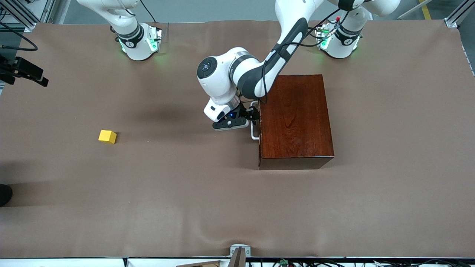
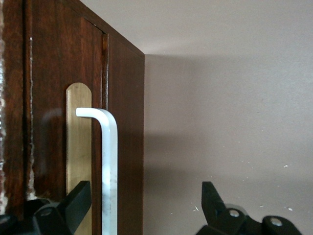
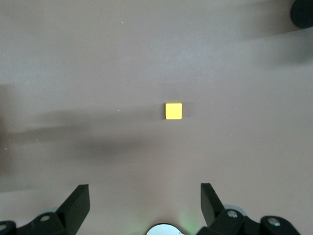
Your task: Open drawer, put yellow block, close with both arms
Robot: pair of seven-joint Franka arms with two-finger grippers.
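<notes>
The dark reddish-brown wooden box (image 1: pixel 295 118) stands near the left arm's base, and its drawer is shut. The drawer's white U-shaped handle (image 1: pixel 254 131) faces the right arm's end of the table. My left gripper (image 1: pixel 255 114) is open at the handle. In the left wrist view the handle (image 2: pixel 110 166) stands between the fingers (image 2: pixel 73 203) of the left gripper (image 2: pixel 145 205), close to one of them and untouched. The yellow block (image 1: pixel 107 136) lies alone toward the right arm's end. My right gripper (image 3: pixel 145 203) is open and empty, high over the table, with the block (image 3: pixel 173 111) below it.
A brown cloth (image 1: pixel 237 207) covers the table. A black device (image 1: pixel 22 70) juts in at the table's edge by the right arm's end. A camera mount (image 1: pixel 239 254) sits at the edge nearest the front camera. The right arm's base (image 1: pixel 139 42) glows green.
</notes>
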